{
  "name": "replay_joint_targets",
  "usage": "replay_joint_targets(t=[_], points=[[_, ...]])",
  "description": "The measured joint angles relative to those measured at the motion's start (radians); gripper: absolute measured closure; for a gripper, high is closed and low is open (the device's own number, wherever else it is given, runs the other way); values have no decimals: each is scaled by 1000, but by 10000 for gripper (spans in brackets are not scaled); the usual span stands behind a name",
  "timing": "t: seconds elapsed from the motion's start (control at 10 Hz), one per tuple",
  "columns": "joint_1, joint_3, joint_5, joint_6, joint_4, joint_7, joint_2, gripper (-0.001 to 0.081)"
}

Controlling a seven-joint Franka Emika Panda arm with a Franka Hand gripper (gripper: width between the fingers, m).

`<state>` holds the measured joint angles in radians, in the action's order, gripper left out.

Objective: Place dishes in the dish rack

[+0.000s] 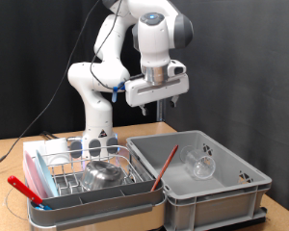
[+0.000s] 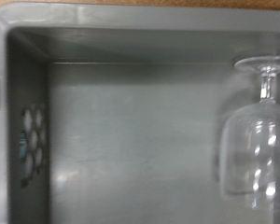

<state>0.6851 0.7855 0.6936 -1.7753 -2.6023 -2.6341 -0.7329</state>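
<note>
The dish rack [image 1: 58,171] is a wire grid on a grey tray at the exterior view's lower left. A shiny steel bowl [image 1: 104,174] sits in it. My gripper [image 1: 160,104] hangs open and empty, high above the grey plastic crate [image 1: 222,188] on the right. A clear stemmed glass [image 1: 200,164] lies on its side in the crate. The wrist view looks straight down into the crate [image 2: 121,112] and shows the glass [image 2: 257,140] at one side. No fingers show there.
A red stick [image 1: 165,166] leans in the rack's right front corner. A red-handled utensil [image 1: 22,187] lies at the rack's left front corner. The robot's base stands just behind the rack. A black curtain closes off the back.
</note>
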Motion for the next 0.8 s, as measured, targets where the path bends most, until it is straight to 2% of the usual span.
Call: replay_joint_targets(t=[0.2, 0.4, 0.6, 0.8], points=[[-82, 18, 58, -80, -64, -4, -20, -5], [-153, 64, 107, -154, -116, 9, -31, -5], [-187, 121, 141, -208, -144, 22, -30, -5], [-188, 178, 170, -279, -166, 25, -23, -5]])
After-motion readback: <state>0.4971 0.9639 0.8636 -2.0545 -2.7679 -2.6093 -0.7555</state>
